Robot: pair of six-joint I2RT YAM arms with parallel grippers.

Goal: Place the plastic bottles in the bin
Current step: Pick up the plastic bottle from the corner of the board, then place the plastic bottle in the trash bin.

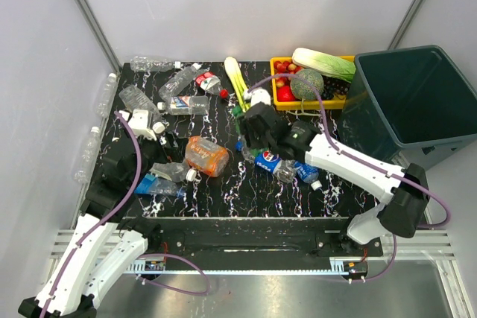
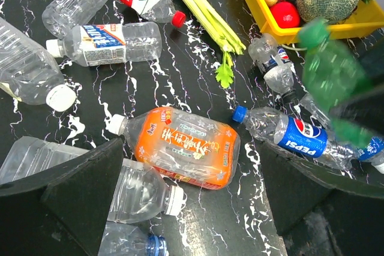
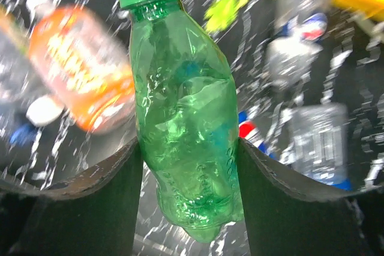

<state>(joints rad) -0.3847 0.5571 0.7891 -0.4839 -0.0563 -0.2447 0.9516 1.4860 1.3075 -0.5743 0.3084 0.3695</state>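
Plainly, the right tool is pinching the green bottle across its belly, one finger pressed into either side. The bottle's long axis runs across the fingers, with its base to one side of the jaws and its green cap pointing out to the other. In the left wrist view it shows blurred and tilted, cap toward the far side, and it looks to be off the worktop. The left tool is spread wide and holds nothing, above the orange bottle and some clear ones. No bottle shows in the bin, well off to the right. By my reckoning the task has hardly begun: one bottle is in hand, and about a dozen others lie scattered on the worktop.
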